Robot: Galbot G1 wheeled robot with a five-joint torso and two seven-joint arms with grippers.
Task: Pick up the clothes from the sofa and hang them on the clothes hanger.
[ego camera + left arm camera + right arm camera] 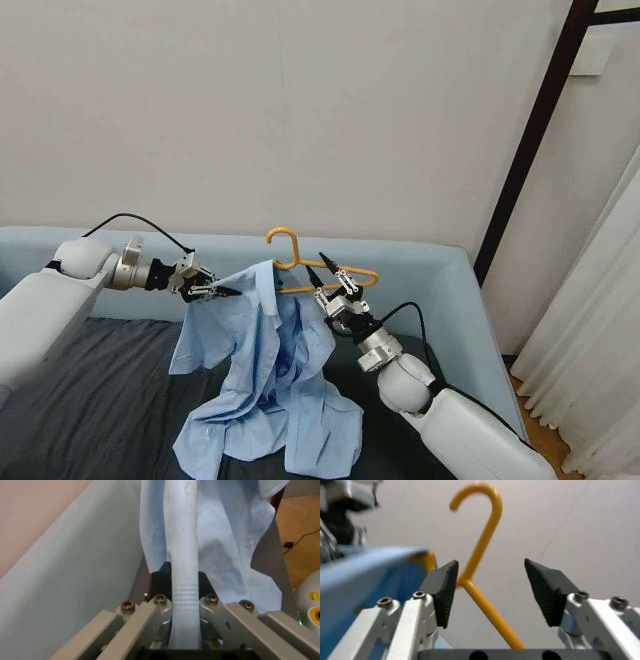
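A light blue shirt (265,385) hangs in the air over the sofa, its lower part lying on the dark seat. My left gripper (218,292) is shut on the shirt's upper edge near the collar; in the left wrist view (184,588) a folded strip of the shirt (225,536) is pinched between the fingers. An orange hanger (285,238) is raised beside the collar, one end under the cloth. My right gripper (322,280) sits at the hanger's right side. In the right wrist view (492,588) its pads stand wide apart around the hanger (487,528), with the shirt (365,577) beside it.
The sofa has a pale blue backrest (420,270) and a dark grey seat cover (90,390). A plain wall rises behind it. A dark door frame (530,140) and white curtains (600,350) stand to the right. Wooden floor with a cable (300,525) shows past the shirt.
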